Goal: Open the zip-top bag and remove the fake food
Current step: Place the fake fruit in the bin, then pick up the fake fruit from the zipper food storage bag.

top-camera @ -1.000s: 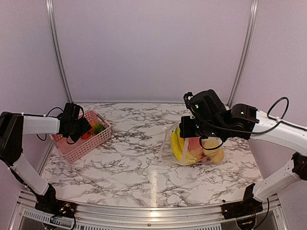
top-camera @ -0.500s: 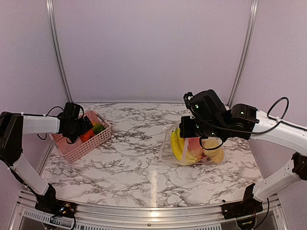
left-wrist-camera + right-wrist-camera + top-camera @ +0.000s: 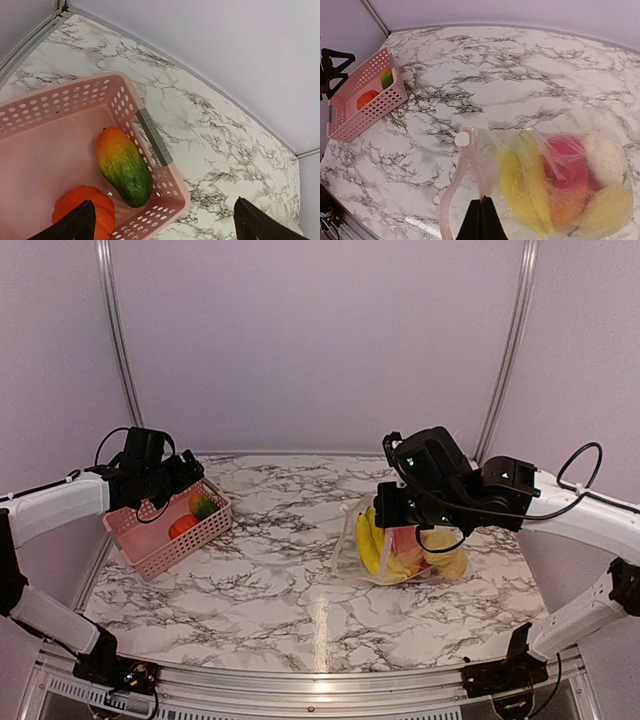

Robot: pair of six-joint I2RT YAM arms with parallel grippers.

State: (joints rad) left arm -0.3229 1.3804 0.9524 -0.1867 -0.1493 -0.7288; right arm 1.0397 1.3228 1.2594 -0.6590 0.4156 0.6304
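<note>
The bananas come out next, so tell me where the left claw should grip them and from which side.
Probably across the bananas at mid-length, entering through the zip-top bag's open mouth on the side facing the pink basket. They lie just inside that mouth, long and narrow, so the open left claw could span them. The right claw, shut, pinches the bag's rim.

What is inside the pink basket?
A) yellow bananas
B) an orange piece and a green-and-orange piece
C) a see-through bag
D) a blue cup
B: the left wrist view shows a ridged orange piece and a green-and-orange piece lying in the pink basket, while the bananas are in the zip-top bag.
</note>
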